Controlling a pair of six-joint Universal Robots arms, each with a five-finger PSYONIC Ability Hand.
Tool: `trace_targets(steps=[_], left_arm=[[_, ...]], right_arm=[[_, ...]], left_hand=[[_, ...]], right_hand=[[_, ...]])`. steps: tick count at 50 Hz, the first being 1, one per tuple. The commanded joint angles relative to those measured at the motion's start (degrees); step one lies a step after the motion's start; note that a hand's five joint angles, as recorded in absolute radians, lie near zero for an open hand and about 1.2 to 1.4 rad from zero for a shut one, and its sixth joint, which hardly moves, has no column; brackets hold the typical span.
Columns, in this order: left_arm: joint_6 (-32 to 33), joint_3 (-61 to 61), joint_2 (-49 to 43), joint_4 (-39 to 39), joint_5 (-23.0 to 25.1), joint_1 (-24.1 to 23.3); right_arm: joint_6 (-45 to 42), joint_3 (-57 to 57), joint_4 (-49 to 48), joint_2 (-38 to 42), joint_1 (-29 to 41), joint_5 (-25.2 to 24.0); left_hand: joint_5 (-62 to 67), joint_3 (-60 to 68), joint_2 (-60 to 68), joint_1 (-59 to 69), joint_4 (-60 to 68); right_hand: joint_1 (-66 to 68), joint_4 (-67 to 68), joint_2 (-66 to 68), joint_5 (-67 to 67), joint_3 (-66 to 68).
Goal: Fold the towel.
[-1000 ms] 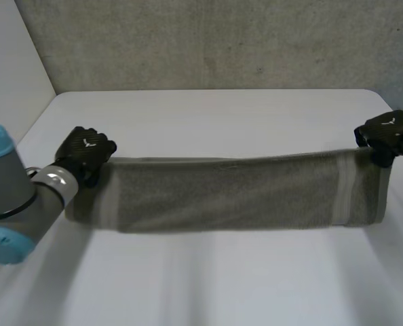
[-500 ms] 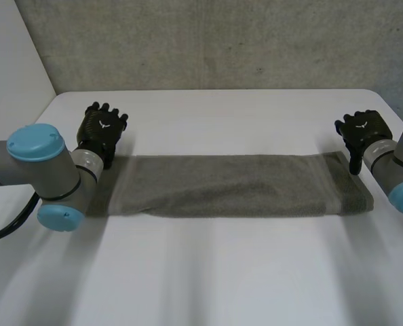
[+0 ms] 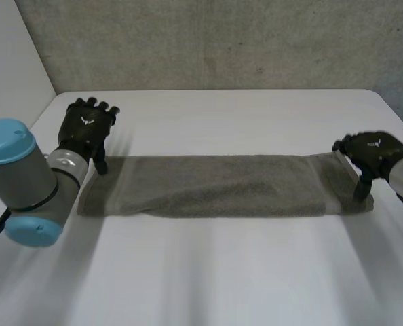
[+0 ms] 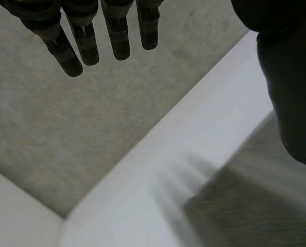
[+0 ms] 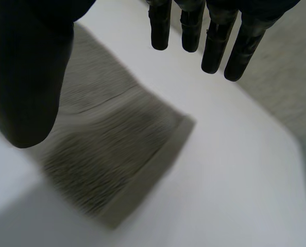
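1. White table (image 3: 208,272) lies bare nearest the camera in the head view. The left arm (image 3: 22,180), grey with blue caps, hangs over its near left side.
2. Across the table's middle, the grey-green towel (image 3: 222,185) lies flat as a long folded strip. It runs left to right, roughly parallel to the near edge.
3. At the strip's left end, the left hand (image 3: 85,129) sits just past the far corner, its thumb pointing down toward that corner.
4. The left wrist view shows its fingers (image 4: 86,41) straight and well apart from the thumb (image 4: 292,77), with nothing held. The towel's corner (image 4: 256,211) lies on the table below the thumb.
5. The right hand (image 3: 372,151) is over the strip's right end, its thumb reaching across the short edge. I cannot tell whether it touches the cloth.
6. In the right wrist view, that hand's fingers (image 5: 215,43) are straight and spread wide from the thumb (image 5: 29,72), gripping nothing. The towel's end lies flat below the palm.
7. Farthest, a rough grey wall (image 3: 222,41) stands behind the table's far edge.
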Motion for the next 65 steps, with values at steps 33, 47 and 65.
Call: trace_targets(steps=[33, 47, 65], left_arm=[[-12.87, -10.18, 7.44, -2.66, 6.85, 0.44], [-12.87, -8.95, 8.23, -2.58, 6.68, 0.44], [-13.22, -6.05, 9.02, -2.66, 5.36, -0.61]], right_arm=[[-1.34, -4.27, -8.79, 3.84, -17.86, 3.78], [-9.89, -14.55, -5.8, 3.58, 0.55, 6.06], [-6.8, -21.15, -16.43, 17.35, 39.77, 5.99]], left_hand=[[-11.96, -3.34, -4.07, -4.43, -4.43], [-12.13, -3.5, -4.24, -4.6, -4.59], [-12.3, -3.67, -4.41, -4.77, -4.76]], right_hand=[[66.73, 65.27, 65.67, 66.56, 65.79], [66.73, 65.27, 65.67, 66.56, 65.79], [66.73, 65.27, 65.67, 66.56, 65.79]])
